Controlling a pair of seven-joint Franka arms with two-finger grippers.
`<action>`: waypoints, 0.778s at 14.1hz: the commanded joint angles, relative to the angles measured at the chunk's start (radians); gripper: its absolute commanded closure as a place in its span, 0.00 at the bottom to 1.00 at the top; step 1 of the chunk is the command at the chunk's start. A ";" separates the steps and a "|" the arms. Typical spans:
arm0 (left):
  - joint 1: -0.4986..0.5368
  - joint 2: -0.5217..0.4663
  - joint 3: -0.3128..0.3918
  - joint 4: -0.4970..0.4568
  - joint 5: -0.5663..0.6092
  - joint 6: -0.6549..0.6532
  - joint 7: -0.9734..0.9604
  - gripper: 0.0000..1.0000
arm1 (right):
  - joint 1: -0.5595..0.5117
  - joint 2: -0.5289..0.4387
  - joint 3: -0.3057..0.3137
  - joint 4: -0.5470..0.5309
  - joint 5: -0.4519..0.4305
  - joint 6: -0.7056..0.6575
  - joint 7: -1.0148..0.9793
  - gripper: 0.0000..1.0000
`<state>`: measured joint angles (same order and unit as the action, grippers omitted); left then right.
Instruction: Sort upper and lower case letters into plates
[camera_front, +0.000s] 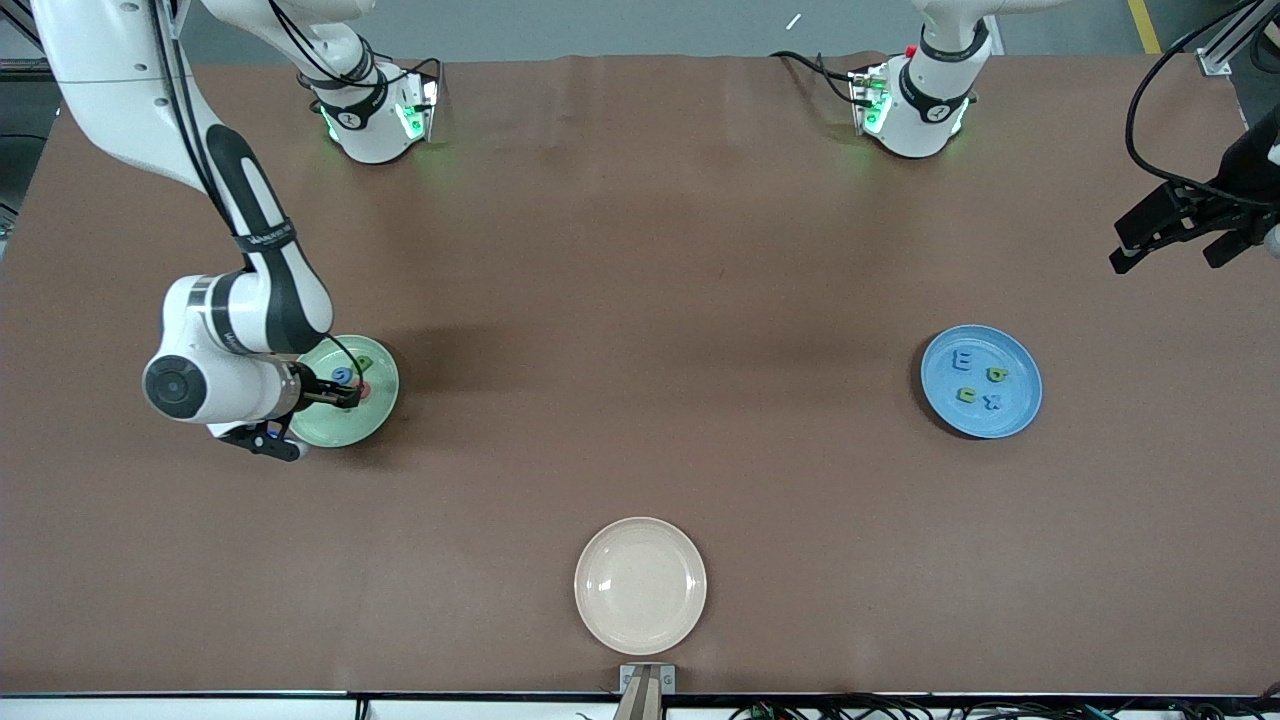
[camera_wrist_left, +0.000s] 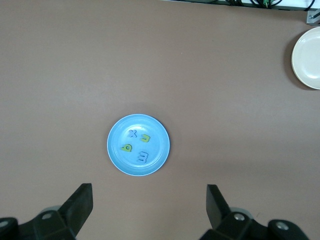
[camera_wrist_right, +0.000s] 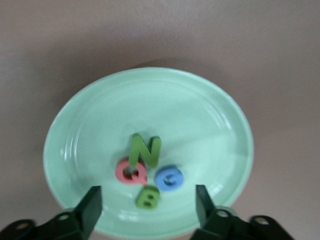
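Green, blue and pinkish-red flat letter pieces (camera_wrist_right: 146, 172) look light and stiff; edges suit pinching. Right gripper (camera_wrist_right: 147, 205) stands apart over the mint-green round plate (camera_wrist_right: 90, 115); left gripper (camera_wrist_left: 149, 205), waiting, apart too.

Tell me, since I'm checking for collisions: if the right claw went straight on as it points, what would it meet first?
Probably the small green letter B on the pale mint green round plate, directly below the open right claw; depth is uncertain.
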<state>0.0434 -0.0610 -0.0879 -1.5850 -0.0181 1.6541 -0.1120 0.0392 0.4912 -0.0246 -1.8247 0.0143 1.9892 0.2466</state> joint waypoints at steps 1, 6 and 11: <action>-0.002 0.018 -0.004 0.031 0.000 -0.019 0.006 0.00 | -0.056 -0.031 0.012 0.138 -0.005 -0.188 -0.149 0.00; -0.004 0.039 -0.004 0.066 0.000 -0.014 0.005 0.00 | -0.102 -0.091 0.011 0.431 -0.050 -0.554 -0.309 0.00; -0.004 0.039 -0.004 0.065 -0.003 -0.014 0.003 0.00 | -0.130 -0.203 0.011 0.459 -0.048 -0.593 -0.404 0.00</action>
<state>0.0397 -0.0327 -0.0894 -1.5462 -0.0181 1.6546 -0.1120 -0.0658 0.3072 -0.0282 -1.3515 -0.0254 1.3935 -0.1163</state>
